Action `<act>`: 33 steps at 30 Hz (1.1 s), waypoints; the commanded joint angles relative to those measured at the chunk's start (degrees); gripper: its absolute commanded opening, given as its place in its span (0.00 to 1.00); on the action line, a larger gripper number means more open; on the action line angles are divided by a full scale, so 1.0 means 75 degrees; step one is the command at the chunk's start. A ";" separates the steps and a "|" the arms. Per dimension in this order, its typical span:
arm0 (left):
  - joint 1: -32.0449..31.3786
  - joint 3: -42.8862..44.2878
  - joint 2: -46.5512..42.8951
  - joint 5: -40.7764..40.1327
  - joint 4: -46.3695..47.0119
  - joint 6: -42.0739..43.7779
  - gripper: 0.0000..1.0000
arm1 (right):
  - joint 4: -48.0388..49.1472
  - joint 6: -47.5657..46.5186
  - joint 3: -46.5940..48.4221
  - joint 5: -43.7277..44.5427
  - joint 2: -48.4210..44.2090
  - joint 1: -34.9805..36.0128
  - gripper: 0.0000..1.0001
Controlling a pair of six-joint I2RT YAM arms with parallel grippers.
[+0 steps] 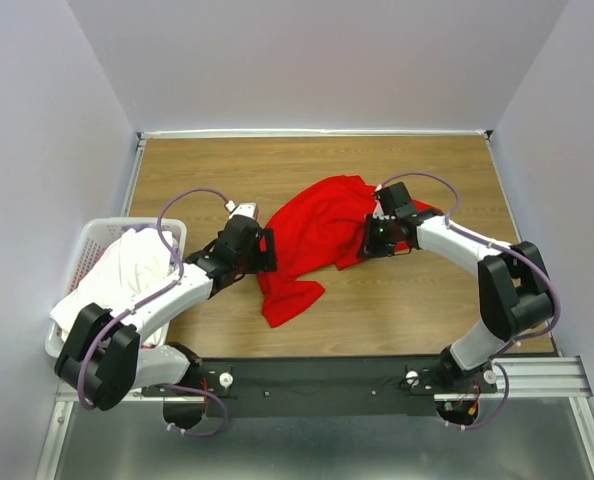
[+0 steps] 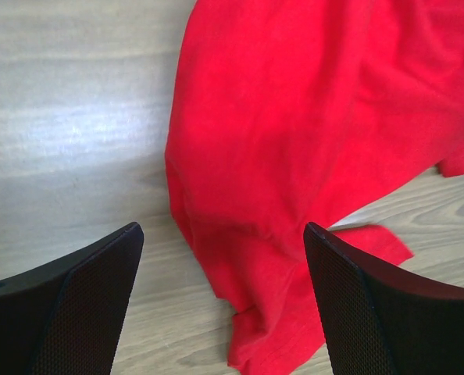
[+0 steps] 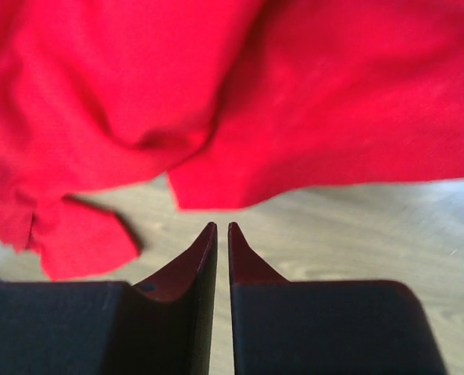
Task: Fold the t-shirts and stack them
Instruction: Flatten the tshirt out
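Biggest thing first: the wooden counter (image 1: 427,310) fills most of the overhead view, with pale walls around it.

Sitting roughly in the middle of it is the red t-shirt (image 1: 312,235). It's not folded at all, just a rumpled heap with deep creases. One long flap trails off toward the near edge, a bit left of centre. It lies right between the two arms, flat on the wood.

Over at the left edge of the counter there's a white laundry basket (image 1: 87,245), and inside it is a pile of white t-shirts (image 1: 127,270), bunched up and reaching about to the rim.

Now the small stuff. The left tool (image 2: 223,234) is at the red shirt's left side with its two black fingers (image 2: 83,305) spread wide apart and nothing between them being squeezed. From its wrist camera, the shirt's edge and that trailing flap sit in the gap ahead of the tips. I honestly can't tell if the fingers touch the cloth.

The right tool (image 3: 222,228) is at the shirt's right side, by the near edge of the heap. Its jaws are pressed nearly together, with just a thin slit left and no cloth caught in there. The red fabric starts just beyond the tips, with a strip of bare wood showing in between.
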 commanded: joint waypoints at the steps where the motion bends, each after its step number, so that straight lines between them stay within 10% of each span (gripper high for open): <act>1: 0.0005 -0.0295 0.0007 0.0025 0.0214 -0.0413 0.91 | 0.0900 0.0372 -0.0298 0.0412 0.0324 -0.0402 0.13; 14: 0.0005 -0.0519 -0.0051 -0.0163 0.0379 -0.0531 0.87 | 0.1053 0.1017 -0.1329 -0.0021 0.0149 -0.3133 0.03; 33: 0.0017 -0.0202 0.0312 -0.0175 0.0496 -0.0296 0.87 | 0.2237 0.1322 -0.0638 -0.1769 0.1108 -0.1833 0.08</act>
